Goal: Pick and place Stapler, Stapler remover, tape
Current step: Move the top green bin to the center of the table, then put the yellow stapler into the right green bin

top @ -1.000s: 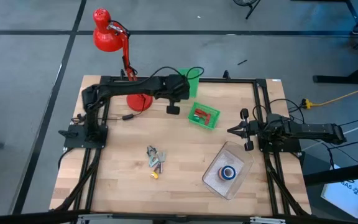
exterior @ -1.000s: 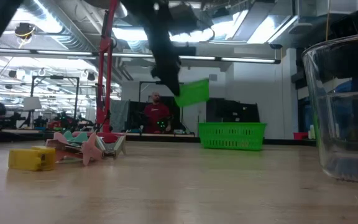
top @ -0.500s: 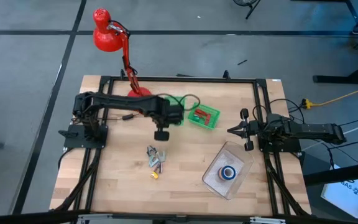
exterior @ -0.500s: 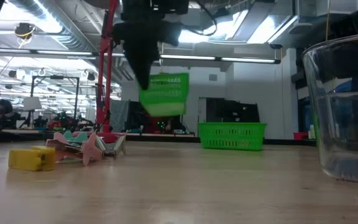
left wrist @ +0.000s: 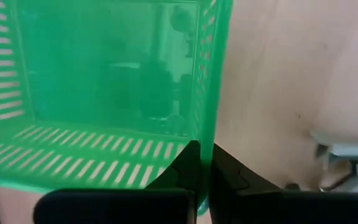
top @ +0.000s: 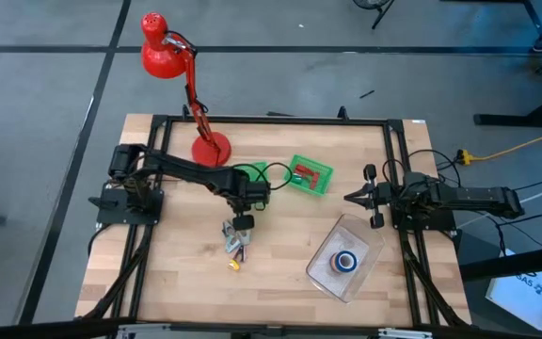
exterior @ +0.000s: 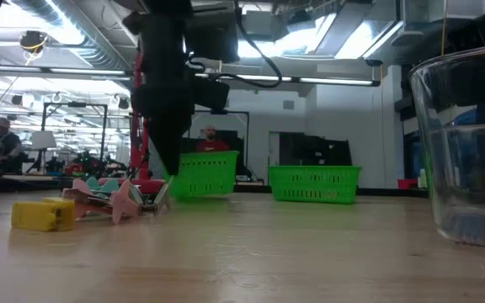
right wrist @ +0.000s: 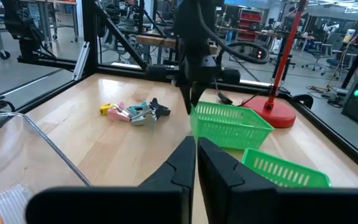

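Observation:
My left gripper is shut on an empty green basket, which shows low over the table in the low view, beside a second green basket holding red pieces. In the high view the left arm covers most of the held basket. The stapler and stapler remover lie in a small pile just near of the arm, with a yellow piece beside them. A blue tape roll lies in a clear tub. My right gripper waits shut at the table's right side. My left gripper pinches a side wall of the green basket at its rim, close to a corner, one finger inside the basket and one outside. The fingers come from above, pointing down. The basket hangs about level below them; whether its bottom touches the table I cannot tell.
A red desk lamp stands with its base at the table's far side. The clear tub's wall fills the low view's right. Bare wood lies between the pile and the tub. People show in the room behind the table.
My left arm has swung from the far side toward the near edge and slightly left, coming down over the pile. The green basket it carries, high and tilted a second ago, now hangs level and low over the table. The right arm has kept still.

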